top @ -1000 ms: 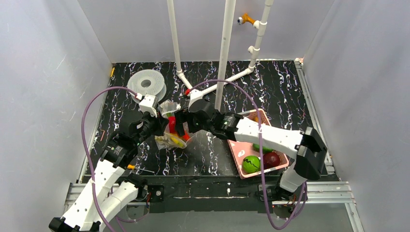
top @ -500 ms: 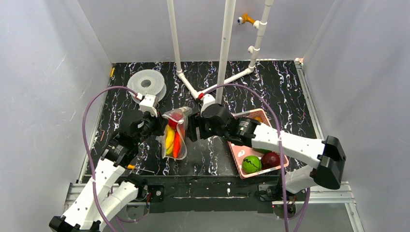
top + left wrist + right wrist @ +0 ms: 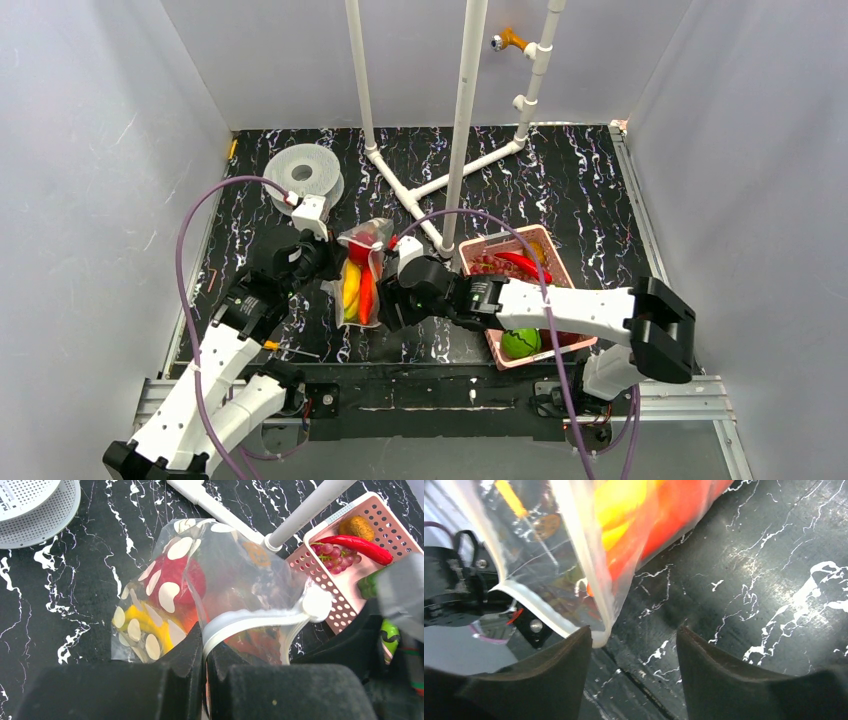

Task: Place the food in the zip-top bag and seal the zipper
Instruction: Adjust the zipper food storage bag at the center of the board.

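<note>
The zip-top bag (image 3: 362, 275), clear with white dots, hangs left of centre with a yellow banana (image 3: 145, 627), a red tomato (image 3: 172, 577) and other red food inside. My left gripper (image 3: 205, 652) is shut on the bag's whitish zipper strip (image 3: 250, 619) at the mouth. My right gripper (image 3: 634, 640) is open; the bag's corner (image 3: 599, 635) touches its left finger (image 3: 559, 665). In the top view the right gripper (image 3: 385, 300) sits just right of the bag. A red chilli (image 3: 522, 263), grapes (image 3: 327, 555) and a green piece (image 3: 519, 341) lie in the pink basket (image 3: 495, 335).
A grey-white filament spool (image 3: 303, 173) lies at the back left. White pipes (image 3: 465, 110) stand behind the bag, with a pipe base (image 3: 412, 205) on the black marbled mat (image 3: 590, 190). The metal frame rail (image 3: 450, 395) runs along the near edge.
My right arm has pulled back toward the near edge and to the bag's lower right, uncovering the far part of the basket. The bag now hangs straight from my left gripper, which has hardly moved.
</note>
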Available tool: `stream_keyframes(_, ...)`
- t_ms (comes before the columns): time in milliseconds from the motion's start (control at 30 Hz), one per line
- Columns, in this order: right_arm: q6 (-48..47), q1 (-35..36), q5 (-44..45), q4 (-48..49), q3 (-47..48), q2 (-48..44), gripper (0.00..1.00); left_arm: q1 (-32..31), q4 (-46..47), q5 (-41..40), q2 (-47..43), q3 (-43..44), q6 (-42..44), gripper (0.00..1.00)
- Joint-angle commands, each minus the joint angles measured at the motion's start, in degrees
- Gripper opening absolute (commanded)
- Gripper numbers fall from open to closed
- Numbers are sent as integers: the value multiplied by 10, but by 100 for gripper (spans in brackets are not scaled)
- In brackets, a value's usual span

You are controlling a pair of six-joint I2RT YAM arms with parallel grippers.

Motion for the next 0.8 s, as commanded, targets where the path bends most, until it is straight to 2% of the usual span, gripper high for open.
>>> stream_keyframes(0, 5, -1, 22, 49, 20, 28, 61, -2, -2, -12, 3, 3, 14, 0)
stream_keyframes(133, -8, -1, 15, 33, 54, 44, 41, -2, 0, -13, 8, 1, 19, 0)
stream_keyframes(267, -16, -2, -5, 12, 82, 53, 29, -2, -7, -12, 14, 5, 17, 0)
stream_keyframes(333, -13, -13, -35, 3, 96, 52, 7, -2, -34, -13, 17, 21, 9, 0)
stream_keyframes(367, -9, -24, -64, -4, 111, 52, 1, -2, -61, -11, 22, 44, 5, 0)
stream_keyframes(533, 28, -74, -224, -57, 176, 34, 1, -2, -290, -39, 93, 250, -47, 0)
stream_keyframes(633, 43, -76, -272, -71, 204, 5, 1, -2, -398, -41, 130, 359, -90, 0)
stream_keyframes(700, 53, -77, -286, -94, 221, -6, 1, -2, -421, -29, 130, 362, -116, 0)
stream_keyframes(767, 66, -88, -300, -103, 214, -11, 1, -2, -394, -12, 115, 313, -142, 0)
